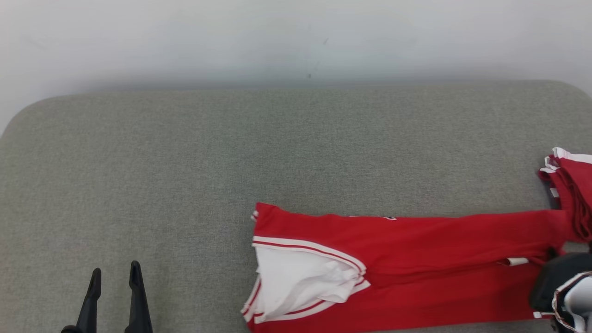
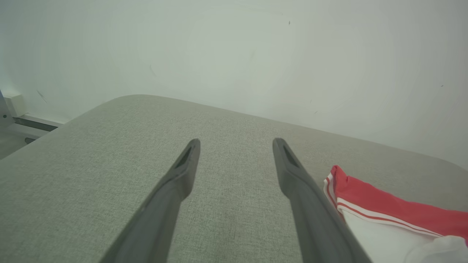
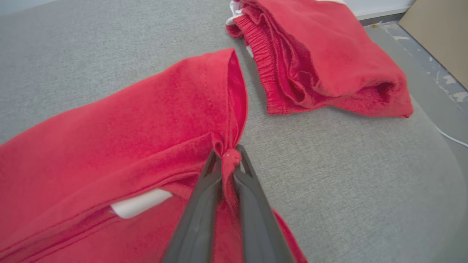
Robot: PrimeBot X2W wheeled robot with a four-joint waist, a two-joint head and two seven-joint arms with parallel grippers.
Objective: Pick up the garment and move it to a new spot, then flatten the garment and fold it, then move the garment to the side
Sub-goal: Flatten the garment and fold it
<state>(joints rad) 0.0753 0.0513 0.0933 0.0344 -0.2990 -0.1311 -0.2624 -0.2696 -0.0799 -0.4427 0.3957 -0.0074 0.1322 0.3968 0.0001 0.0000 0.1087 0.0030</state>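
A red garment with white striped trim and a white inner layer lies stretched out on the grey padded table, at the front right. In the right wrist view my right gripper is shut on a pinched fold of the garment at its red hem. My right wrist sits at the garment's right end. My left gripper hovers open over bare table at the front left, well left of the garment. The left wrist view shows my left gripper holding nothing, with the garment's striped end to its right.
A second red garment, folded, lies just beyond the held hem, at the table's right edge. A pale wall runs behind the table. Past the right edge are floor, a white cable and a tan board.
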